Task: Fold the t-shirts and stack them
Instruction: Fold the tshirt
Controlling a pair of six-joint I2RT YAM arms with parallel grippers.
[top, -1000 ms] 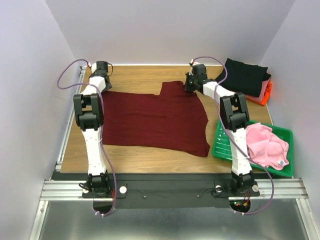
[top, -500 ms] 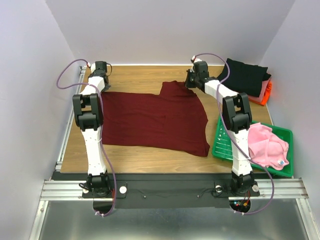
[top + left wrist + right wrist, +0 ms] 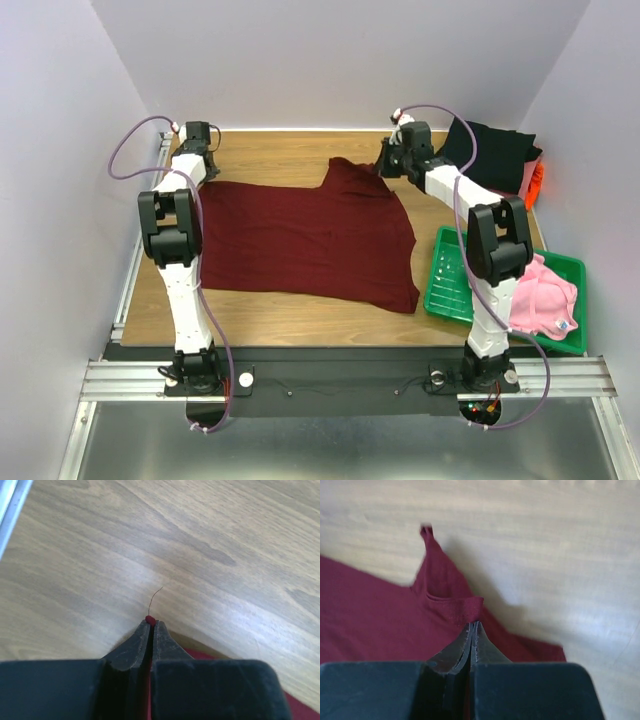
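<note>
A dark maroon t-shirt lies spread flat across the middle of the wooden table. My left gripper is at its far left corner, shut on a pinch of the maroon cloth that shows red between the fingertips. My right gripper is at the shirt's far right sleeve, shut on its hem, which it has lifted a little off the wood. A light pink t-shirt lies crumpled in the green tray. Folded black, salmon and orange tees are stacked at the far right.
The green tray sits at the near right, close beside the maroon shirt's right edge. The folded stack lies just behind my right arm. A metal rail runs along the table's left edge. Grey walls enclose the table on three sides.
The left gripper has shut on the shirt's far left corner. The right arm has swung right and back, drawing the held sleeve with it.
</note>
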